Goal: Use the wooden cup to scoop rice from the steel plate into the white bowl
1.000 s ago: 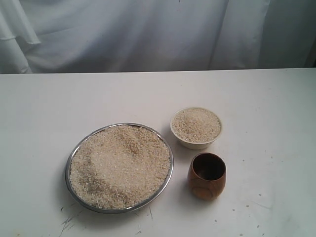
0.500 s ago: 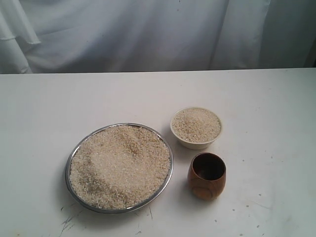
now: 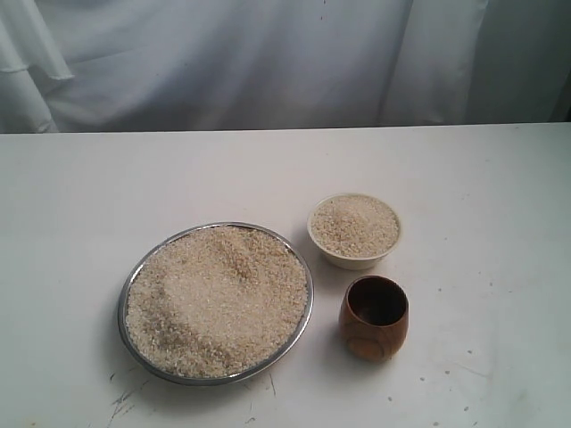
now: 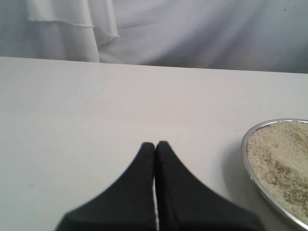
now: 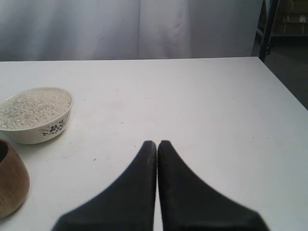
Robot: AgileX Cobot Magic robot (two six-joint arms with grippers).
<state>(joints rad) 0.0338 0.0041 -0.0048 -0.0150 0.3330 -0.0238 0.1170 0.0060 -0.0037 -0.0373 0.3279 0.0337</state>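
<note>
The steel plate (image 3: 302, 332) lies on the table, heaped with rice (image 3: 217, 299). To its right stands the white bowl (image 3: 354, 258), filled with rice, and nearer the front the wooden cup (image 3: 374, 318) stands upright and empty. Neither gripper shows in the exterior view. In the left wrist view my left gripper (image 4: 155, 143) is shut and empty over bare table, with the plate's rim (image 4: 246, 161) off to one side. My right gripper (image 5: 157, 142) is shut and empty too, apart from the bowl (image 5: 45, 132) and the cup (image 5: 12, 185).
The white table (image 3: 107, 187) carries only these three dishes. A white cloth backdrop (image 3: 268, 62) hangs behind its far edge. In the right wrist view the table's side edge (image 5: 284, 86) shows, with a dark floor beyond.
</note>
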